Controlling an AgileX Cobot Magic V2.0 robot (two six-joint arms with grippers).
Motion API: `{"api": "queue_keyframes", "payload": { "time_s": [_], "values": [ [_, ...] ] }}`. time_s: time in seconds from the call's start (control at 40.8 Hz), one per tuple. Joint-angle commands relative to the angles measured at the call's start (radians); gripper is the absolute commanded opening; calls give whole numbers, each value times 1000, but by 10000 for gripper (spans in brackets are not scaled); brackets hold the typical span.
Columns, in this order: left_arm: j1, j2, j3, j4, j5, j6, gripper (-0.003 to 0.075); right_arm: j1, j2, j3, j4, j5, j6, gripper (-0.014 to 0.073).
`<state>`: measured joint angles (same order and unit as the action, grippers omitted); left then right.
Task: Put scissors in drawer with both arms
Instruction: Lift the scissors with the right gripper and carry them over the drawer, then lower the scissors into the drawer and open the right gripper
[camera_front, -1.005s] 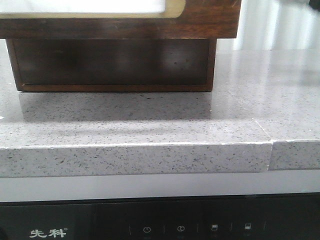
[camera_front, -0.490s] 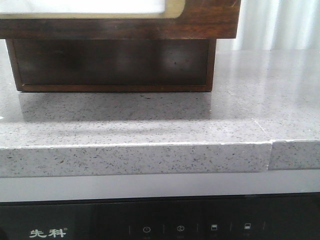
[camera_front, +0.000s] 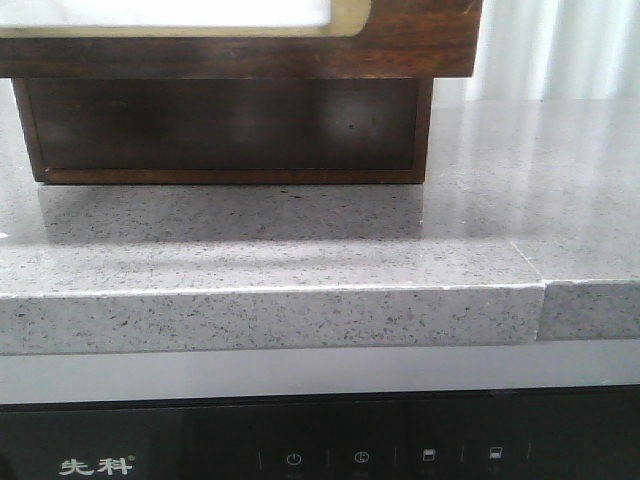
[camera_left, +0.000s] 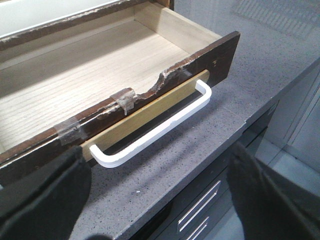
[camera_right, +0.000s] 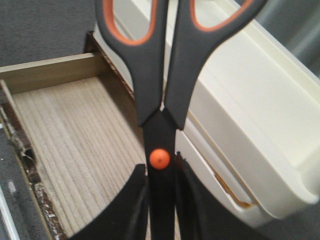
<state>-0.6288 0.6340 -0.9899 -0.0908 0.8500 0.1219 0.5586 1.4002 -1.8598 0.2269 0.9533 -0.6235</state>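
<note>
Drawer: the dark brown wooden drawer (camera_left: 100, 75) stands pulled out of the cabinet, its pale wood-grain floor bare in both wrist views; its chipped front edge carries a tan strip and a white bar handle (camera_left: 155, 132)
Left gripper: the left gripper (camera_left: 160, 200) hangs just in front of the drawer's handle, black fingers (camera_left: 45, 200) spread wide apart and touching nothing
Scissors: the scissors with orange-and-grey loop handles (camera_right: 160, 65) hang over the drawer's open interior, handles away from the fingers, orange pivot just beyond the fingertips
Right gripper: the right gripper (camera_right: 162, 200) is clamped on the scissors' dark blades
Worktop: the speckled grey stone worktop (camera_front: 300, 250) bears the cabinet that holds the drawer
</note>
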Motion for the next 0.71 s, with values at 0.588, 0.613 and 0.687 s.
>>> {"api": "queue_keyframes", "payload": {
  "time_s": [0.588, 0.613, 0.687],
  "values": [
    [-5, 11, -33, -6, -86, -14, 545, 73, 252, -26, -11, -2, -264, 110],
    [-5, 11, -33, -6, -86, -14, 545, 73, 257, -26, -19, -2, -264, 110],
    [-5, 11, -33, -6, -86, -14, 545, 73, 274, -26, -50, -1, -264, 110]
  ]
}}
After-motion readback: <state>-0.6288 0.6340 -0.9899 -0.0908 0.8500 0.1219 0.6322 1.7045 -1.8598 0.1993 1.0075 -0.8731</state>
